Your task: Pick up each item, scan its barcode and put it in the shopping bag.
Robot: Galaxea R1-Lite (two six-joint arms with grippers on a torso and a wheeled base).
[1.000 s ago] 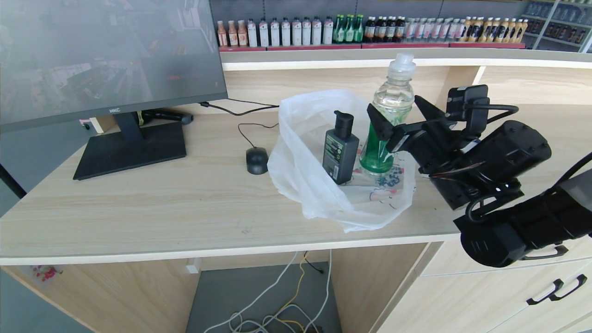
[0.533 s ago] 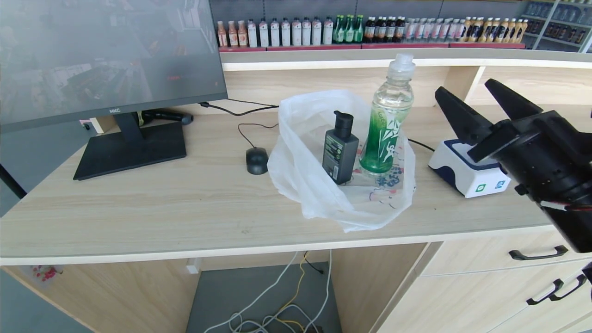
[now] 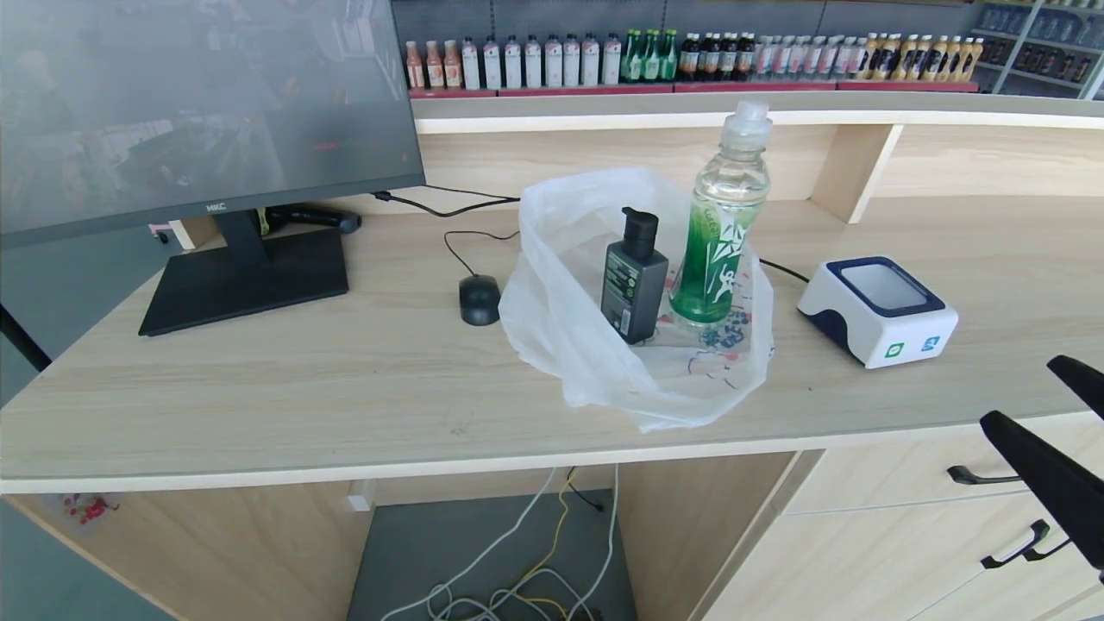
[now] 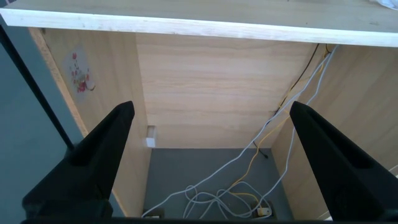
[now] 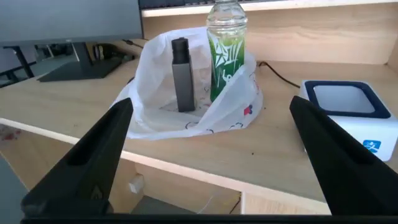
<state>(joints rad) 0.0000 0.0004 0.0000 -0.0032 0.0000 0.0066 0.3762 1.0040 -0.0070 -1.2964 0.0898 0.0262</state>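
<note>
A white plastic shopping bag [image 3: 604, 354] lies open on the wooden counter [image 3: 302, 379]. Inside it stand a dark grey pump bottle [image 3: 634, 280] and a tall clear bottle with a green label [image 3: 720, 233], both upright. The bag [image 5: 155, 106], the pump bottle [image 5: 181, 78] and the green-label bottle [image 5: 227, 53] also appear in the right wrist view. The white and blue barcode scanner [image 3: 875, 310] sits right of the bag; the scanner [image 5: 345, 115] shows there too. My right gripper [image 3: 1065, 431] hangs open and empty just in front of the counter's front edge, higher than its top, at the far right. My left gripper [image 4: 205, 162] is open and empty in front of the counter.
A monitor [image 3: 198, 112] on a black stand fills the counter's left, with a wired mouse [image 3: 479, 299] between it and the bag. Drawers with black handles [image 3: 979, 476] sit under the counter at right. Loose cables [image 3: 517, 569] hang in the knee space. Shelves of bottles [image 3: 690, 56] line the back.
My right arm has pulled back from beside the green-label bottle, moving level to the right and out past the counter's front edge, uncovering the scanner. The bag and bottles have not moved.
</note>
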